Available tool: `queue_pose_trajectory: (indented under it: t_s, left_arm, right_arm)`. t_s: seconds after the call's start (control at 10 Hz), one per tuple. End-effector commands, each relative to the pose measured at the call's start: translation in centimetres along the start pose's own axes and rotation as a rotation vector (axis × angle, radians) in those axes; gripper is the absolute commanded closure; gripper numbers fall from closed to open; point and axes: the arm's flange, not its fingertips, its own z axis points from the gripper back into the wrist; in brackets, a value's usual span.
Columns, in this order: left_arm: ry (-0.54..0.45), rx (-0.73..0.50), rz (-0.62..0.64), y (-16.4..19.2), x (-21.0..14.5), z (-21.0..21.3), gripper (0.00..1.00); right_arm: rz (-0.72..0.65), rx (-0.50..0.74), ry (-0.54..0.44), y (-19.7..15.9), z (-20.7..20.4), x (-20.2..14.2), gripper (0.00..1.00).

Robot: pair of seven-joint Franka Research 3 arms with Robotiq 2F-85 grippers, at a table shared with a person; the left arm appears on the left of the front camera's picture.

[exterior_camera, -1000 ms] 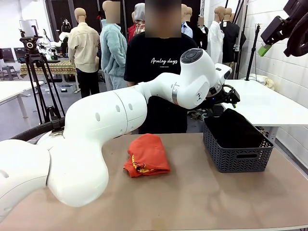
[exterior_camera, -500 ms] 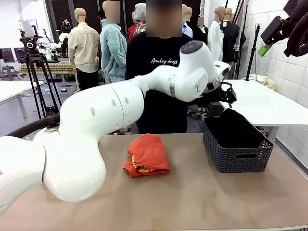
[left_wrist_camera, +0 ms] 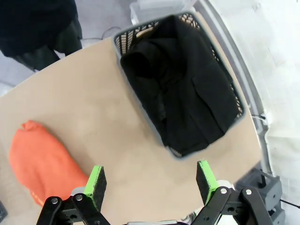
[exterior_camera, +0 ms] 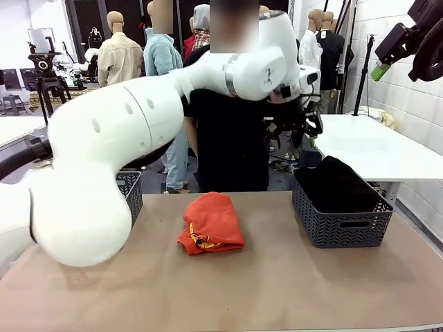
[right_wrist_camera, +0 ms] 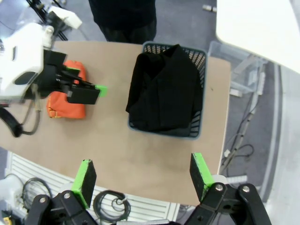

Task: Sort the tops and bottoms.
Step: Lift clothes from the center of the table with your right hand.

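Left gripper (exterior_camera: 297,126), front view: it has lifted clear of the right basket (exterior_camera: 342,232) over the last second. The arm swung up and back, and the gripper now hangs high above the basket's left end, in front of the person (exterior_camera: 232,138). Black bottoms (exterior_camera: 336,183) sit piled in that basket, unmoved. Orange top (exterior_camera: 211,223) is also unmoved, mid-table (exterior_camera: 277,277), apart from the basket. The rising arm uncovered a left basket (exterior_camera: 130,190) at the table's left edge; can't make out its contents. My read: bottoms drop is done, retreat under way, orange top likely next. Right gripper (exterior_camera: 381,69) is parked high at right, away from everything. Left wrist view: jaws spread fully, nothing between the pads (left_wrist_camera: 97,185), touching nothing. Bottoms in the basket lie ahead, orange top off to the lower left. Right wrist view: right jaws are also wide apart and empty, looking down on the whole table. Bottoms fill the basket. From this angle the left gripper overlaps the orange top's edge, but the front view puts it well above.
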Motion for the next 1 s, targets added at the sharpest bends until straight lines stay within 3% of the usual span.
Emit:
queue_pose_trajectory:
  t_s: [0.0, 0.1, 0.2, 0.6, 0.7, 0.9]
  left_arm:
    - [0.093, -0.066, 0.021, 6.1, -9.3, 2.3, 0.00]
    - [0.041, -0.094, 0.024, 6.3, -9.2, 2.4, 0.00]
    - [0.042, -0.024, 0.014, 0.9, 0.0, 1.8, 0.00]
    - [0.064, -0.042, 0.018, 1.2, -0.1, 2.1, 0.00]
    - [0.220, -0.146, -0.241, 1.4, -2.5, 2.1, 0.00]
    - [0.248, -0.035, -0.164, 5.3, -6.6, 4.0, 0.00]
  right_arm:
    - [0.008, -0.004, -0.004, -0.1, -0.1, 0.0, 0.00]
    - [0.008, -0.004, -0.004, -0.1, -0.1, 0.0, 0.00]
    - [0.008, -0.004, -0.004, -0.1, -0.1, 0.0, 0.00]
    - [0.008, -0.004, -0.004, -0.1, -0.1, 0.0, 0.00]
    - [0.008, -0.004, -0.004, -0.1, -0.1, 0.0, 0.00]
    - [0.008, -0.004, -0.004, -0.1, -0.1, 0.0, 0.00]
